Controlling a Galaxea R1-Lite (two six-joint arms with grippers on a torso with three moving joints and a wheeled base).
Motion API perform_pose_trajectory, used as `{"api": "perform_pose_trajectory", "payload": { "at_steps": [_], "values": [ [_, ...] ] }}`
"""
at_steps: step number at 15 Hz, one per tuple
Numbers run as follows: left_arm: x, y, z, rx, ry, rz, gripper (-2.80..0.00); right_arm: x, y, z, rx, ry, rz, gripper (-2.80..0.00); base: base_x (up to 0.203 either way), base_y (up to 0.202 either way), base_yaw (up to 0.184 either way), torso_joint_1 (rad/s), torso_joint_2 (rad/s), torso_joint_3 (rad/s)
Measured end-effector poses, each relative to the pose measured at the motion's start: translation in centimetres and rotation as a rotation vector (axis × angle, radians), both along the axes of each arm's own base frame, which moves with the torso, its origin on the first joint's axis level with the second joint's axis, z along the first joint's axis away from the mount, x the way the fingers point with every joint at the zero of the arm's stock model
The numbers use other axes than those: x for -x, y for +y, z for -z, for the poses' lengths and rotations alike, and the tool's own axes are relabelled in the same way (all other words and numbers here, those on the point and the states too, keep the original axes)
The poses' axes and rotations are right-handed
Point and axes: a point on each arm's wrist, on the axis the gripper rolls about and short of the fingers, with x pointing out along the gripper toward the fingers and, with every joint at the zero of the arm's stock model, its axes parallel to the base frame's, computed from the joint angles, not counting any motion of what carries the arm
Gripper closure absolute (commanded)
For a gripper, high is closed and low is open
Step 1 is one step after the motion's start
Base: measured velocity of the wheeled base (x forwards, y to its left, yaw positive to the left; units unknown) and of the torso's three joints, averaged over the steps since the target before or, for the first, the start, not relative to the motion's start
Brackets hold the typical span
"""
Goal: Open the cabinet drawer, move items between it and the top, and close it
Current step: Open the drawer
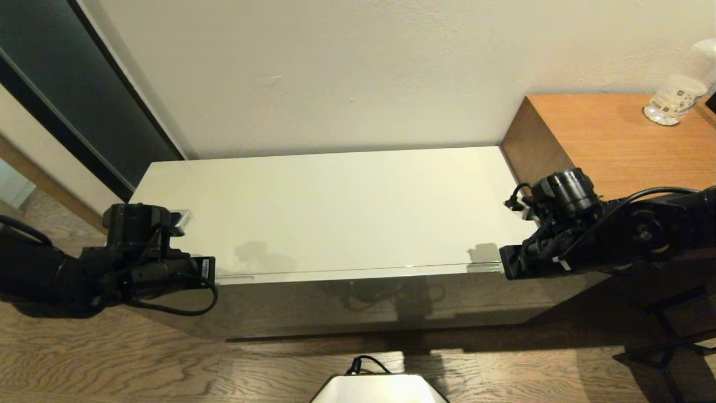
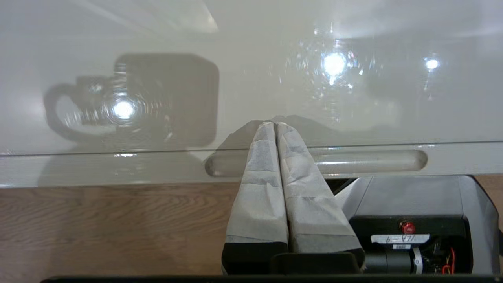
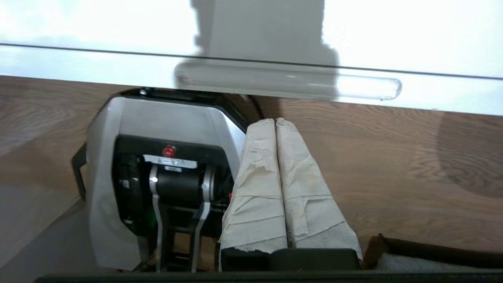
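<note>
the long low glossy cream-white cabinet (image 1: 335, 224) stands against the wall with its very wide shallow cream drawer (image 1: 347, 274) pushed in, so only a thin front strip shows under the large flat glossy cream-white top (image 1: 335, 201), which carries nothing. the left end effector (image 2: 275, 125), its taped fingers pressed together, sits at the near left corner with its tips lying across one narrow oblong cut-out (image 2: 373, 161) in the drawer front. the right end effector (image 3: 275, 122), fingers likewise together, hangs at the near right corner just short of the other cut-out (image 3: 287, 80). the drawer's long axis runs left to right, so each handle slot lies straight ahead of its own arm; the left looks nearer to hooking in. a clear bottle (image 1: 674, 101) stands on the taller brown wood-grain surface (image 1: 609, 140) to the right.
</note>
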Motion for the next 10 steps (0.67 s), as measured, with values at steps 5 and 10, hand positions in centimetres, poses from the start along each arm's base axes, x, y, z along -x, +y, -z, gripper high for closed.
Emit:
{"api": "perform_pose_trajectory", "payload": {
  "at_steps": [5, 10],
  "values": [
    [-0.5, 0.1, -0.5, 0.002, -0.022, 0.000, 0.00, -0.7, 0.3, 0.6, -0.001, -0.004, 0.008, 0.00, 0.000, 0.000, 0.000, 0.000, 0.00, 0.000],
    [-0.3, 0.1, -0.2, 0.003, -0.009, 0.000, 0.00, -1.3, 0.4, 1.2, 0.000, -0.005, 0.046, 0.00, 0.000, 0.000, 0.000, 0.000, 0.00, 0.000]
  ]
}}
